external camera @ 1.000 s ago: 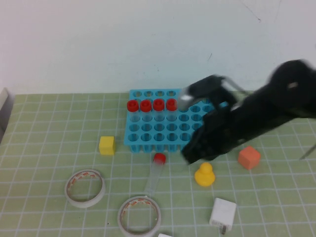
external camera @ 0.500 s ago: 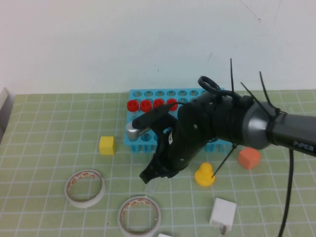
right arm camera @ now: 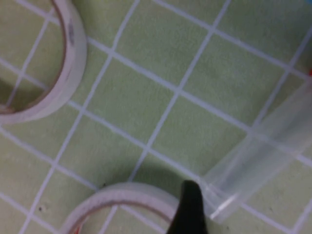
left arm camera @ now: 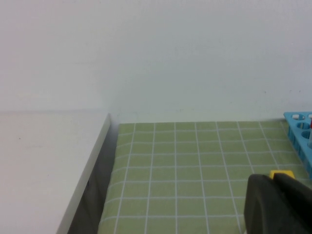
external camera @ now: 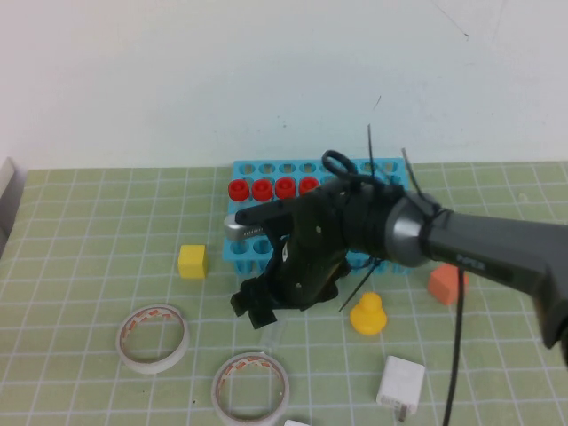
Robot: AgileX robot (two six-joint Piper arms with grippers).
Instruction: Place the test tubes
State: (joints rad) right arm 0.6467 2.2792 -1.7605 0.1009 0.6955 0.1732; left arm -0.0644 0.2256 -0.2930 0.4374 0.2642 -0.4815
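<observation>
1. Where the right arm reaches in from the right edge of the high view, the right gripper hangs low at centre frame, just over the loose test tube lying on the green gridded surface. I cannot tell whether this gripper is apart or together.
2. Only a short clear stub of that tube shows below the gripper; its cap end is hidden under the arm. The right wrist view puts the tube's clear end just beside a dark part of the gripper, and contact cannot be judged.
3. Behind the gripper, at upper centre, stands the blue rack with four red-capped tubes upright in a row at its back left. The arm covers the rack's right half.
4. Open grid lies left of the gripper as far as the yellow cube.
5. Tighter ground lies below: one tape roll at lower left and another at lower centre, near the tube's stub.
6. To the right sit a yellow duck beside the arm, an orange cube partly behind it, and a white charger near the bottom edge.
7. The left gripper is outside the high view — its wrist view catches only a dark bulk, jaws together, with open grid, a pale ledge and the rack's corner beyond.
</observation>
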